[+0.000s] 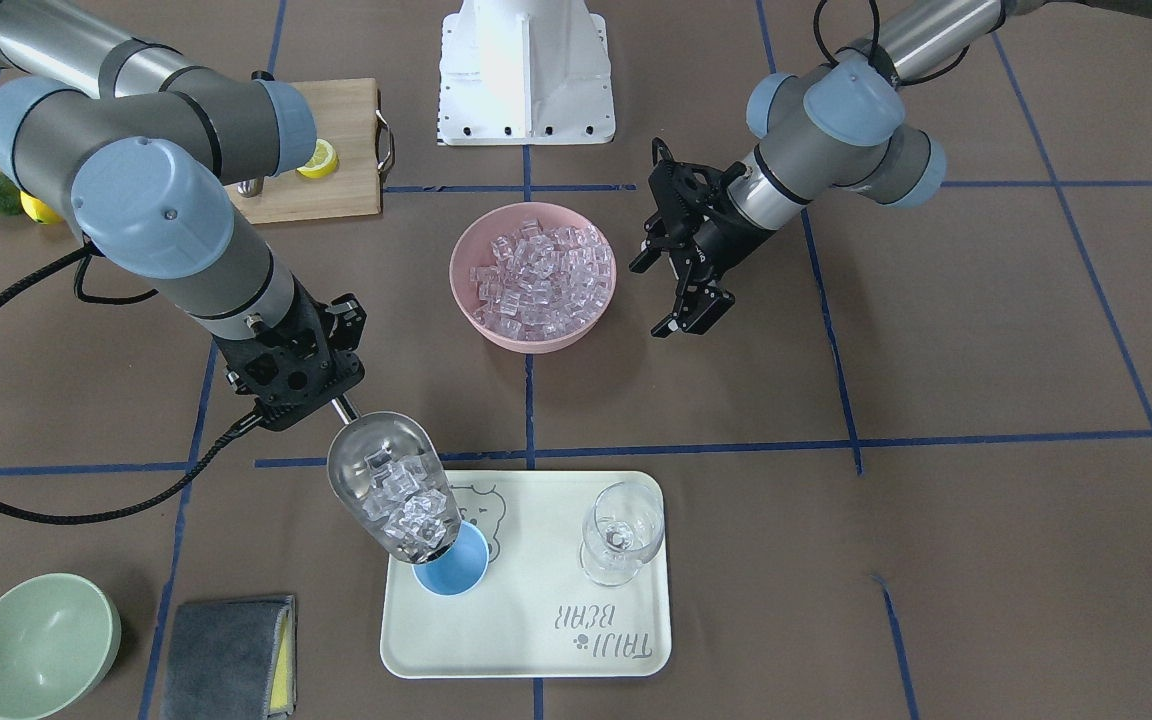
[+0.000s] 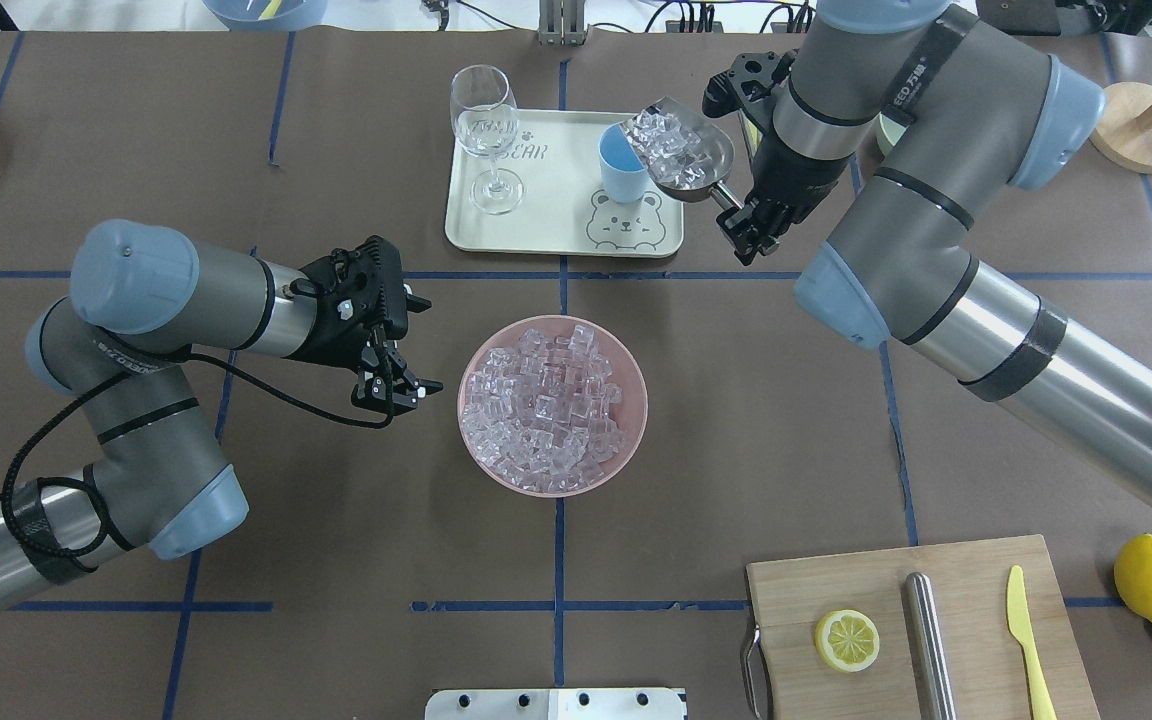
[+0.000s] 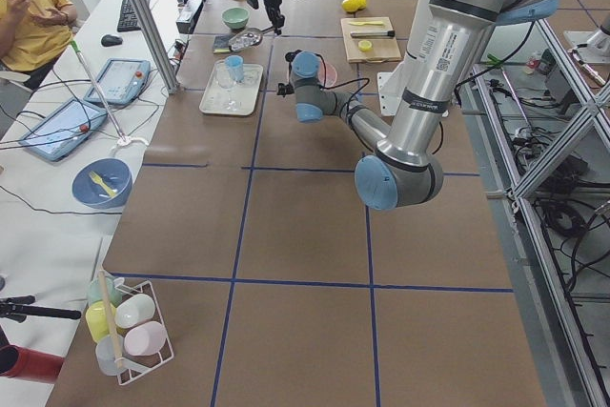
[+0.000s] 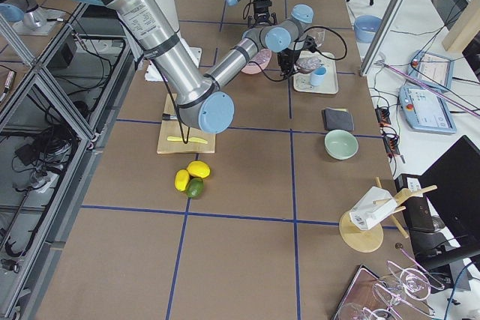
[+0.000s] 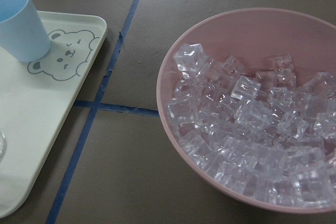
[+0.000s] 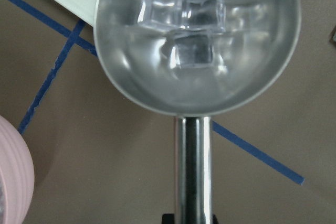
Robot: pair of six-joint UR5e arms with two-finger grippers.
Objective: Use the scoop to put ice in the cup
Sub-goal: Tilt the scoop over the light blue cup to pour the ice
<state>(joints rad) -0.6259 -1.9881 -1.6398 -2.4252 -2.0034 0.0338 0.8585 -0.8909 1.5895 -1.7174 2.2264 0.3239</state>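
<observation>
My right gripper (image 1: 334,402) is shut on the thin rod handle of the steel scoop (image 1: 394,498). The scoop is tilted down, with its mouth over the rim of the light-blue cup (image 1: 454,576) on the tray. Several clear ice cubes (image 1: 408,505) lie in the trough, crowded toward the mouth. In the right wrist view the scoop (image 6: 197,51) fills the frame and hides the cup. More ice (image 2: 548,410) is piled in the pink bowl (image 2: 631,400) at mid-table. My left gripper (image 2: 398,385) hovers open and empty beside that bowl.
The cream tray (image 2: 556,215) also carries a clear wine glass (image 2: 484,125). A pale green bowl (image 1: 41,645) and a grey cloth (image 1: 226,655) lie past the tray. A cutting board (image 2: 836,580) with a lemon half, a steel cylinder and a yellow knife sits near the robot, with lemons (image 2: 1151,578) beside it.
</observation>
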